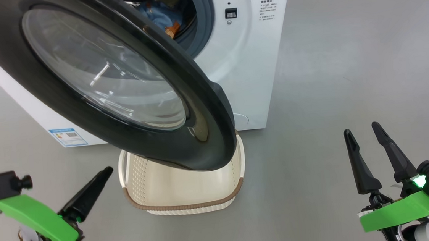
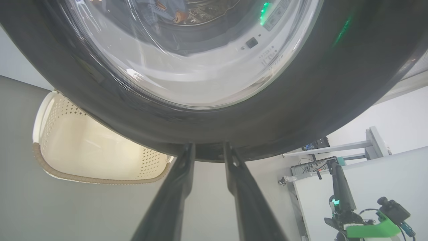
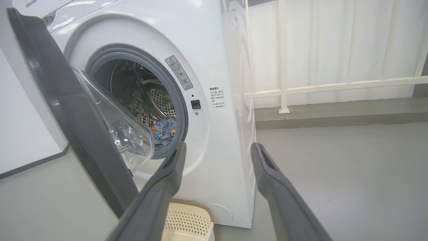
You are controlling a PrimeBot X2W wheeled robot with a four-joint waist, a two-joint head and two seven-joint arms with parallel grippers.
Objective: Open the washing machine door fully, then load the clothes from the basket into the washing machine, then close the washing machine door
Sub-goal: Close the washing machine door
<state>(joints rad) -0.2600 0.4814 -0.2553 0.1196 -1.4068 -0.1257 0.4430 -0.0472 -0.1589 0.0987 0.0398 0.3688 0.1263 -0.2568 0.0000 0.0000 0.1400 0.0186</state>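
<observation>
door [image 1: 206,109], stiff on its hinge, looks heavy with that glass bowl and its glossy rim is likely slippery; a flat push on the rim's free edge seems safer than pinching. it hangs half open above the bare basket [image 1: 184,205] at 6 o'clock, with clothes [image 1: 158,15] inside the washing machine [image 1: 247,56] at 12. left gripper [image 2: 208,149] at 8 is parted, empty; right gripper [image 1: 360,128] at 4 is spread wide, empty. the smooth grey floor [image 1: 346,48] lies open.
</observation>
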